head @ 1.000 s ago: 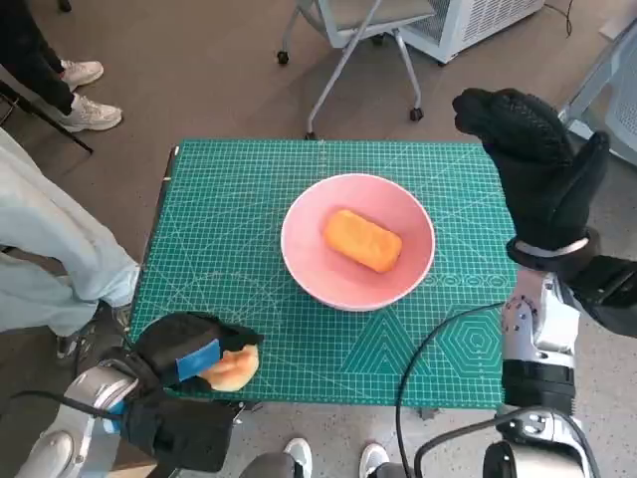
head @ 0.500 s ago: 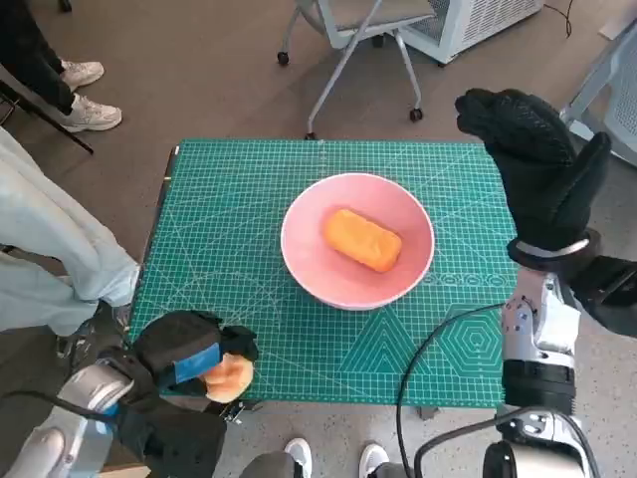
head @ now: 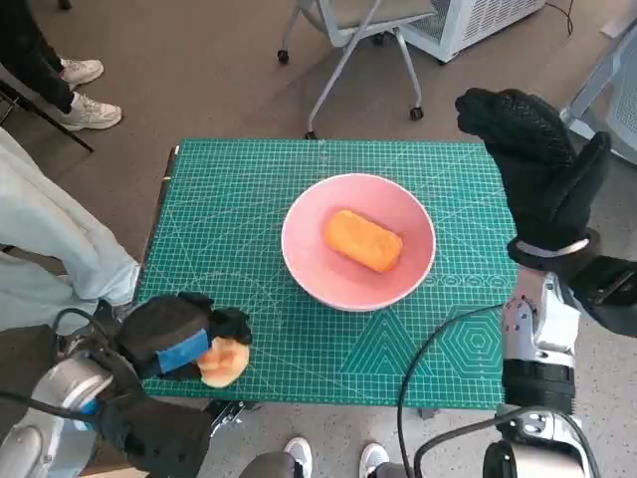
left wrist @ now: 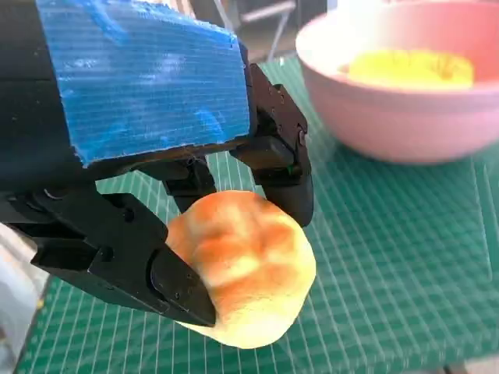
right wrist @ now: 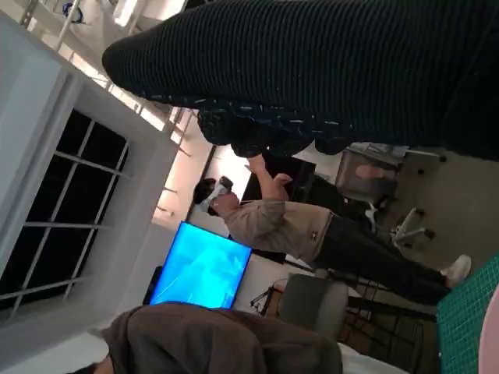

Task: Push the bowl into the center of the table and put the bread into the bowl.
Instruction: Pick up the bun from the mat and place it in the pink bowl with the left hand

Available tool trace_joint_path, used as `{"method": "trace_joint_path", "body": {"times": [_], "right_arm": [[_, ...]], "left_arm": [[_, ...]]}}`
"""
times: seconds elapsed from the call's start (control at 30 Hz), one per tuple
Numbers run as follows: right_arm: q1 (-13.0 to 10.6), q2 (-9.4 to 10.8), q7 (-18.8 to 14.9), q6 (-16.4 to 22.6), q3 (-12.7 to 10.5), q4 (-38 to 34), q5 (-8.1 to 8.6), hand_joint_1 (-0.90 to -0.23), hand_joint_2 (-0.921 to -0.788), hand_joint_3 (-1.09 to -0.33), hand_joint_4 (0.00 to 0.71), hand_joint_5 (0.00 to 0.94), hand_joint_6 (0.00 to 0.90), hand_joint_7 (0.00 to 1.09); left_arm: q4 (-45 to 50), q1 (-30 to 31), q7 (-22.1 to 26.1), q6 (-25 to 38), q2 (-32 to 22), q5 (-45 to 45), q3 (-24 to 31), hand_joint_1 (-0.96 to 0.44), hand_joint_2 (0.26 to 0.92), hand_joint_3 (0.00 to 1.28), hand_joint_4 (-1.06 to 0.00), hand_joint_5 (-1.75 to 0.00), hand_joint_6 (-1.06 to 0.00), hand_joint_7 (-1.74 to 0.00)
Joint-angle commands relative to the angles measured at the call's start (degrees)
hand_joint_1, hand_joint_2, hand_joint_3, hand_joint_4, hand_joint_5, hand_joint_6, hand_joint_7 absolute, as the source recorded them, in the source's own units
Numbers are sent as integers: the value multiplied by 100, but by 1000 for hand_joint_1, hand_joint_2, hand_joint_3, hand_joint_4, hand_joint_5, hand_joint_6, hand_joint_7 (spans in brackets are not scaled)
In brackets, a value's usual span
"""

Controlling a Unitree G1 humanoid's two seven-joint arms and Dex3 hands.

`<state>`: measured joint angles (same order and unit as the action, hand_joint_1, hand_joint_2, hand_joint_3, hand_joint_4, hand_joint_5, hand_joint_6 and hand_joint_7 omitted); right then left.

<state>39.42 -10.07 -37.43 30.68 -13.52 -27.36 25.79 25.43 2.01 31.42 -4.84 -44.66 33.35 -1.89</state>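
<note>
Pink bowl [head: 358, 242]: one; bread pieces: two.

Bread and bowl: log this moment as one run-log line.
bowl: mid-table, orange loaf inside | bread roll: gripped by left hand, near table's edge | right hand: raised, holding nothing

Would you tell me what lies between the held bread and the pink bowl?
Only bare green mat separates the bread from the bowl, as the head view shows.

An office or lab: a wheeled chair [head: 358, 25] on grey floor [head: 199, 80], a green cutting mat [head: 229, 219], a glowing blue screen [right wrist: 203, 269].
</note>
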Motion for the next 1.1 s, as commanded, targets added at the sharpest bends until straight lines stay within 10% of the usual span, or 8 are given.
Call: {"method": "trace_joint_path", "body": {"times": [0.03, 0.5, 1.1], "right_arm": [[-78, -13, -54, -35, -15, -45, 26, -693, -921, -776, 181, 2, 74, 355], [-145, -58, -48, -39, -66, -3, 51, -703, -921, -768, 183, 2, 84, 333], [-187, -54, 21, -37, -70, 70, 17, -706, -921, -756, 186, 2, 106, 295]], "left_arm": [[122, -143, -12, -41, -13, -177, 195, 3, 891, 1, -863, -958, -734, -1067], [317, -711, 61, 7, -43, -704, 659, 3, 889, 1, -856, -916, -753, -1094], [208, -3011, 161, 153, 244, -679, -55, 3, 854, 0, -946, -859, -822, -971]]}}
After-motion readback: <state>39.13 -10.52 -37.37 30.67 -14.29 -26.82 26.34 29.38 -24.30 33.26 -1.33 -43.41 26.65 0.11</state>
